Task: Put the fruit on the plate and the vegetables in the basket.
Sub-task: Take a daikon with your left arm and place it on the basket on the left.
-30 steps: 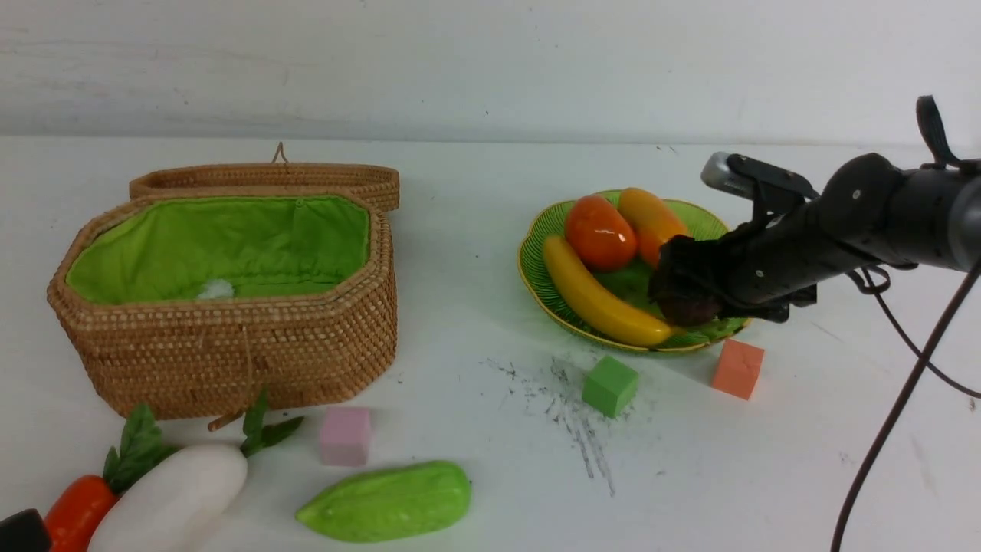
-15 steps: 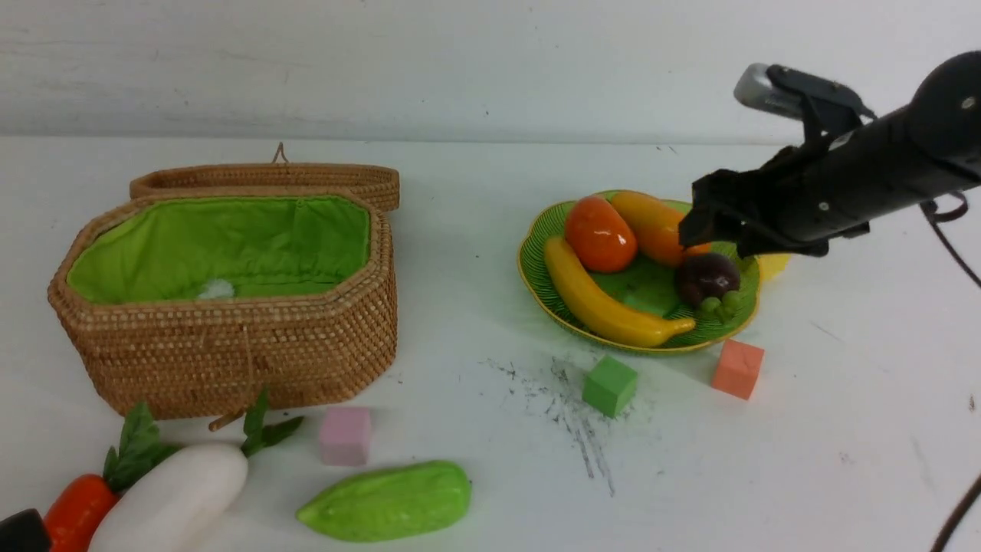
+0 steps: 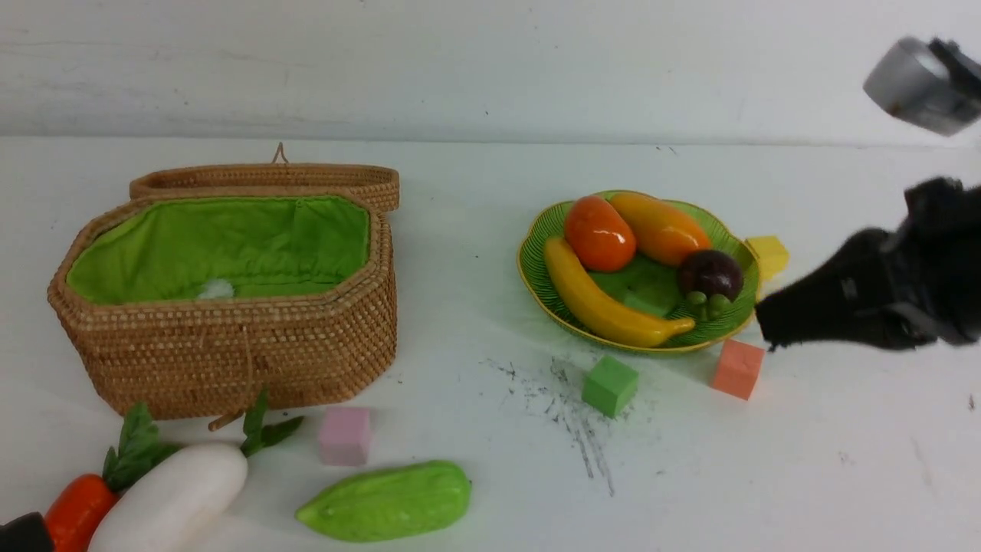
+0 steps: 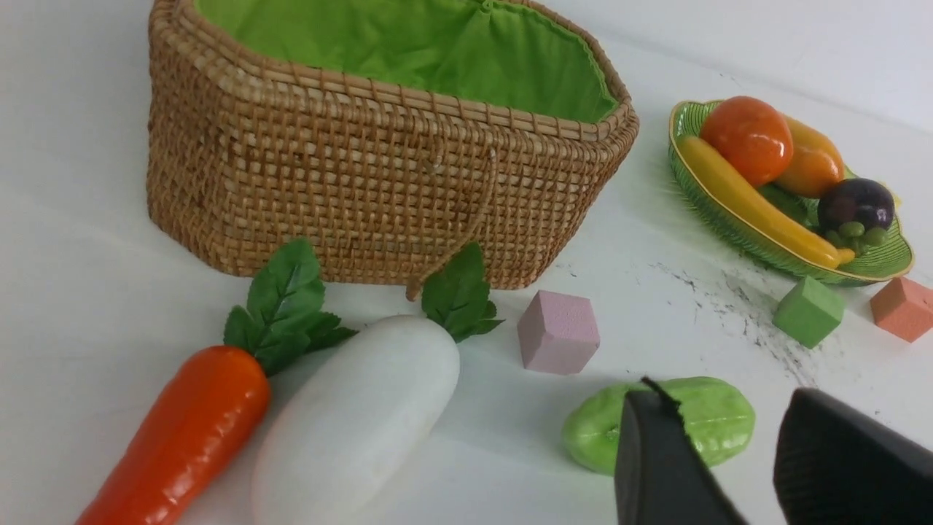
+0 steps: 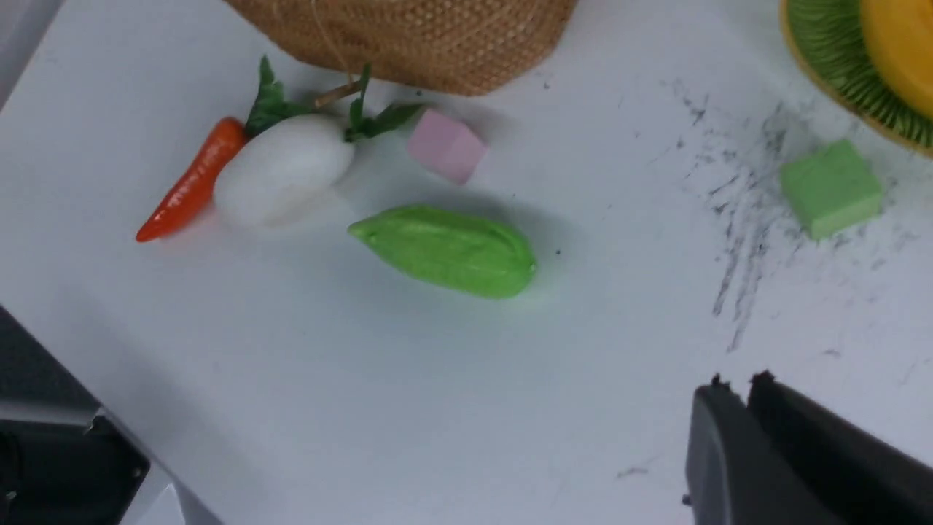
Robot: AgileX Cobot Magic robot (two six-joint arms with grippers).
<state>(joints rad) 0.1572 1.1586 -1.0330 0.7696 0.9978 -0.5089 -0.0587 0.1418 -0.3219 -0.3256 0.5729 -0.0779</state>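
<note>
Since all four fruits (image 3: 605, 303) lie on the plate (image 3: 548, 224) at far right, that step looks done; right tool (image 3: 770, 326) clenched, empty. Next, left tool (image 4: 721, 408), jaws parted, must lift radish (image 3: 172, 498), carrot (image 3: 77, 512), gourd (image 3: 387, 500) from near-left bench (image 3: 460, 230) into the basket (image 3: 230, 360).

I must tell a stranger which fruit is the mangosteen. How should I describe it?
Find the green plate right of the wicker basket. On it, the mangosteen sits at the right side, next to the mango. It alone is round and dark purple, with small green knobs.
</note>
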